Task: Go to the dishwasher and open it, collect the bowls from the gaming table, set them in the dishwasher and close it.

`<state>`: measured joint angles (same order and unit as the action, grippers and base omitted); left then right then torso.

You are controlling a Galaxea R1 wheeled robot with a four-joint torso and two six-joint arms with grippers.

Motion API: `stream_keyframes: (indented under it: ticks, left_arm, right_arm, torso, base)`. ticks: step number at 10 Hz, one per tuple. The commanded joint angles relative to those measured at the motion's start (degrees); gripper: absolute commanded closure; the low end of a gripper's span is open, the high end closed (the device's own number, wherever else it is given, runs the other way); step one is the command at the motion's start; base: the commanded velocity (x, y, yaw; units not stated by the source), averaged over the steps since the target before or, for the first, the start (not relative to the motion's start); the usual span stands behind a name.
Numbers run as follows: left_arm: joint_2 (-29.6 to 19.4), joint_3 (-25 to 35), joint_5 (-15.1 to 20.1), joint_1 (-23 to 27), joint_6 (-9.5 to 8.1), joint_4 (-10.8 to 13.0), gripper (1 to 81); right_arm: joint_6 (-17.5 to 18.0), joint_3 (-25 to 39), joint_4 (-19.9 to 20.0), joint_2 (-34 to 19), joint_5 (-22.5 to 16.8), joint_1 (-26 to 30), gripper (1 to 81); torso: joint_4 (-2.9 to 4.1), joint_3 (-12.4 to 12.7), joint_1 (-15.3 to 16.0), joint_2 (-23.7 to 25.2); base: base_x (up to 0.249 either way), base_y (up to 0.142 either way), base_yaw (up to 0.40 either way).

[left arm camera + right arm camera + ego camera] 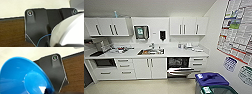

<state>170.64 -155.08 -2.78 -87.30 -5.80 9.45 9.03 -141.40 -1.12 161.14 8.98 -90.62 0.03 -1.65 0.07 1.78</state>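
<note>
Under the white surface (pixel 184 53), right of the sink (pixel 151 51), the dishwasher (pixel 178 66) stands with its steel door tipped partly open, the dark inside showing. A purple-lidded bin (pixel 211 79) is near it on the floor. A blue bowl (pixel 22 77) shows large at the right wrist; whether either gripper is clenched, I cannot tell.

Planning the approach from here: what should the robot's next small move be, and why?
Probably drive forward and a bit right toward the dishwasher. Its door already hangs open below the counter, but it sits across the floor from the robot. A blue bowl shows large by the right wrist, seemingly carried, so closing that gap comes before loading.
</note>
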Motion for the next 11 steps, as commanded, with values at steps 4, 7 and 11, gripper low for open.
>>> stream_keyframes:
  ticks: [4,7,11]
  left_arm:
    - [-0.1,0.0,2.6,2.8,0.27,0.7,81.1]
    - [-0.2,0.0,2.6,2.8,0.27,0.7,81.1]
    - [-0.3,0.0,2.6,2.8,0.27,0.7,81.1]
  right_arm:
    - [-0.1,0.2,-0.8,-0.9,-2.6,2.4,81.1]
    - [-0.1,0.2,-0.9,-0.8,-2.6,2.4,81.1]
    - [0.0,0.1,-1.1,-0.7,-2.6,2.5,81.1]
  torso:
    - [0.0,0.0,0.0,0.0]
    - [0.0,0.0,-0.1,0.0]
    - [0.0,0.0,0.0,0.0]
  base:
    - [0.09,0.0,0.0]
    - [0.094,0.0,0.0]
    - [0.097,0.0,0.0]
